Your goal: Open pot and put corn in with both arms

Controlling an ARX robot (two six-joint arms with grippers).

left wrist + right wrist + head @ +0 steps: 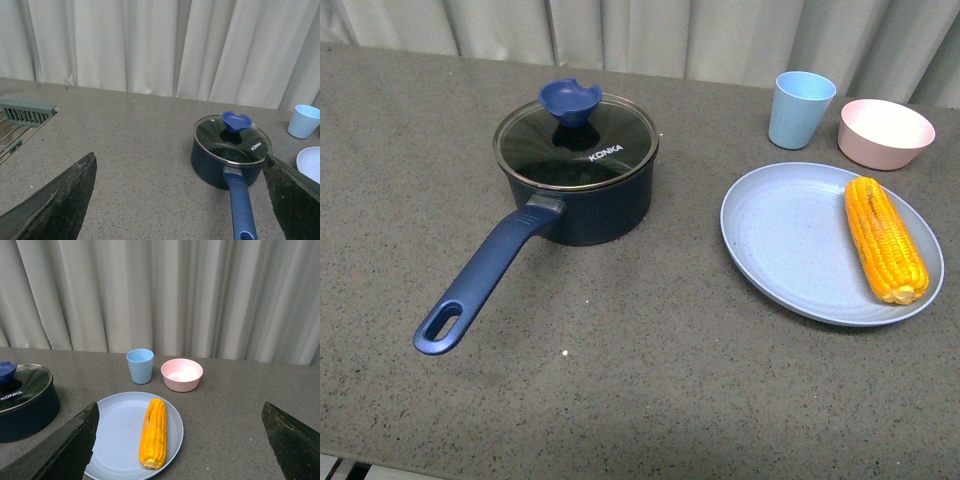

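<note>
The pot [585, 200] sits left of centre in the front view with its glass lid [575, 150] on. The corn [885, 238] lies on the plate [780, 240] at right. The left gripper [180, 159] and right gripper [180, 407] both gape wide, empty. I'd worry the scooped knob [569, 100] slips from a pinch, or the cob rolls. The cup [800, 110] and bowl [886, 133] crowd the plate's far edge.

Pale curtains [620, 30], grey speckled tabletop [650, 390]

Blue cup [801, 110] beside pink bowl [886, 133], behind blue plate [790, 240].
</note>
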